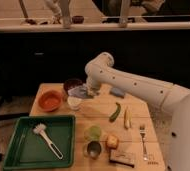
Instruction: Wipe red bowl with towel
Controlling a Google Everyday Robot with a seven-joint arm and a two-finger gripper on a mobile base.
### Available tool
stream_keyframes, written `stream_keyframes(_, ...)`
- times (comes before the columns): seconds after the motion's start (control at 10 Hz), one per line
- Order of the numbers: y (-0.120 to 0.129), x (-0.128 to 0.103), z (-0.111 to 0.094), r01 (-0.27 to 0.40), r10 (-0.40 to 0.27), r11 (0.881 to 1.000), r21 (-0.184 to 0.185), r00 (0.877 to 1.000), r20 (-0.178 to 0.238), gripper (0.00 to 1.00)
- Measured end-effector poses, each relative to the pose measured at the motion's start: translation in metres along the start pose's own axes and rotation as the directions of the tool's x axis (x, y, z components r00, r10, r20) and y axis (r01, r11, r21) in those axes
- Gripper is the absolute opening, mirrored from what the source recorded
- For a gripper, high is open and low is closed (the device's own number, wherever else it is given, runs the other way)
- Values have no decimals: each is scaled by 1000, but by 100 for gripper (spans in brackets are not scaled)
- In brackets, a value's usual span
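the jaws are pinched shut on the towel point(78, 91), which droops limp from the gripper point(90, 92) just beside the dark bowl point(71, 83); soft and light, it probably bunches, so an edge grip suits; the red bowl point(50, 100) sits near on the table, stiff, likely to slide under wiping

Two bowls: red bowl point(50, 100), dark bowl point(72, 84). Two cloths: towel point(79, 92), blue cloth point(117, 92). One tray point(22, 146), brush point(48, 141), fork point(144, 140). One gripper point(90, 91), at the towel.
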Motion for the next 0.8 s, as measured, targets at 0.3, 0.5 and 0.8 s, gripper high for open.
stream_keyframes(0.3, -9, -36, 10, 57, -57, 998, -11, 998, 6, 0)
stream_keyframes(0.5, -10, -32, 10, 54, -54, 999, -8, 999, 0, 0)
stream_keyframes(0.8, -9, -35, 10, 56, -56, 998, -11, 998, 4, 0)
